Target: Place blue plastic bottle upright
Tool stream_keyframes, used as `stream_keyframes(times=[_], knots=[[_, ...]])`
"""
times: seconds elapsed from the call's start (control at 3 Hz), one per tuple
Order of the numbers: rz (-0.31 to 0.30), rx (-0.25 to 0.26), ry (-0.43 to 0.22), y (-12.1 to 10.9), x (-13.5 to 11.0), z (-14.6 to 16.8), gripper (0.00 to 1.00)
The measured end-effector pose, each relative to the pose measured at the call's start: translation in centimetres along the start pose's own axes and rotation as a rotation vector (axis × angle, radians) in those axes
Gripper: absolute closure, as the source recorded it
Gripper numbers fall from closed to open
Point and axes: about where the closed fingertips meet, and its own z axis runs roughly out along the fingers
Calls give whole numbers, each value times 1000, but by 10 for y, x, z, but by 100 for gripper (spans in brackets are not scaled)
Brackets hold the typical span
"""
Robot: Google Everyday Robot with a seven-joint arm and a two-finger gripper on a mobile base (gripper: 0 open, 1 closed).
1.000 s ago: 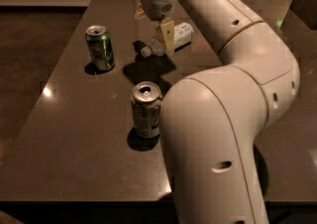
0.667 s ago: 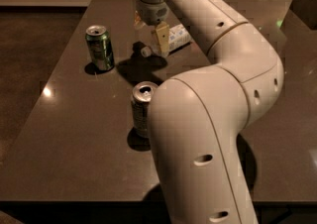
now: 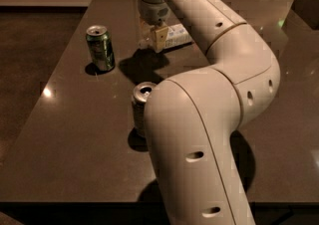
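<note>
The blue plastic bottle lies on its side at the far middle of the dark table. Its pale printed label shows; its cap end is partly hidden behind my gripper. My gripper hangs straight down from the arm, low over the bottle's left end. It is open, with one finger on each side of that end. The arm's big links cover the near right part of the table.
A green can stands upright left of the gripper. A white-and-green can stands upright nearer the front, right against the arm's big link. A dark object sits at the far right edge.
The gripper has shifted a little left and lower onto the bottle's cap end, but the white cap still partly shows. The cans have not moved.
</note>
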Motion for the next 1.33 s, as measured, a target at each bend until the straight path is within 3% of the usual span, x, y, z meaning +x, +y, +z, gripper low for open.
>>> stream_keyframes(times=[0.33,0.67,1.33], knots=[[56,59,-77,6,-2,-27,88],[150,103,-185,16,-3,-51,100],[366,186,-472,31,-7,-95,100]])
